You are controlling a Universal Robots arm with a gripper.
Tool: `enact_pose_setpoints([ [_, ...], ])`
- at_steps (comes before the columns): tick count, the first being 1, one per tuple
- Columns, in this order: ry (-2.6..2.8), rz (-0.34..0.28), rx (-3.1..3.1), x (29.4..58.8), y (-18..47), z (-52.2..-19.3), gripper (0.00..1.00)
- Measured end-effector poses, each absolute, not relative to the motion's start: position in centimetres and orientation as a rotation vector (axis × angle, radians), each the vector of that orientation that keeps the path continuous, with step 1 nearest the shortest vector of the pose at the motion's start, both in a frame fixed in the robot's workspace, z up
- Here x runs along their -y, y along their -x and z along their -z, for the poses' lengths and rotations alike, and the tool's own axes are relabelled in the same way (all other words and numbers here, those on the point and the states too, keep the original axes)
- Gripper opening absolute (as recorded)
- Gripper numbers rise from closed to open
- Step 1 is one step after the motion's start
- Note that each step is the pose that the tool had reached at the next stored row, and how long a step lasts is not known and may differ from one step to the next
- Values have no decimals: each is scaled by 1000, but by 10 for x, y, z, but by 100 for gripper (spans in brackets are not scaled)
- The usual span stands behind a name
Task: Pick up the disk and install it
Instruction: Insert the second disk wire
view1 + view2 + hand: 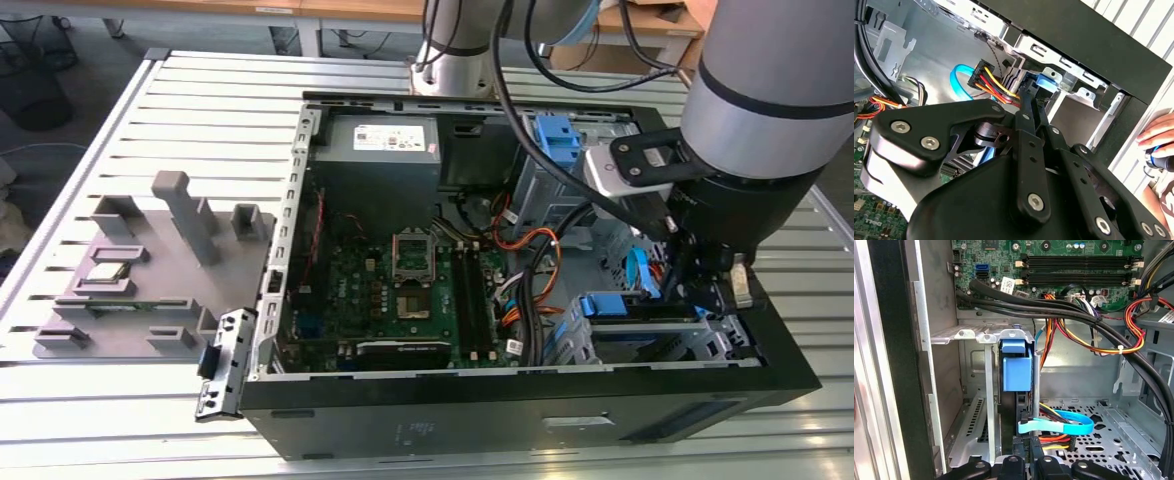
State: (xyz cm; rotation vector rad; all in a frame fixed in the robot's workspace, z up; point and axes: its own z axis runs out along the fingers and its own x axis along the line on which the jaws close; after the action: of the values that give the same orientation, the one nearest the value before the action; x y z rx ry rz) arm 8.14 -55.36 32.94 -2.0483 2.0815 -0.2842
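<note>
Hanging inside the computer case (534, 420), the gripper (1024, 460) sits closed behind the disk (1017, 367), apparently seating it upright in its drive bay (979, 337).

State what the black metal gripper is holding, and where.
Cannot be told: the gripper reaches the blue-framed flat disk standing on edge in the metal bay.

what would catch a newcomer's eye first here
The open computer case with its green motherboard lies on a slatted table. The arm reaches into the case at the exterior view's right. There the gripper sits at the blue disk caddy, standing in its metal bay.
</note>
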Motion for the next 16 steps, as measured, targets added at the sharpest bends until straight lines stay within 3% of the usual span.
enact_pose_setpoints([
  [16, 2030, 258, -2079, 558, -81, -327, 17],
])
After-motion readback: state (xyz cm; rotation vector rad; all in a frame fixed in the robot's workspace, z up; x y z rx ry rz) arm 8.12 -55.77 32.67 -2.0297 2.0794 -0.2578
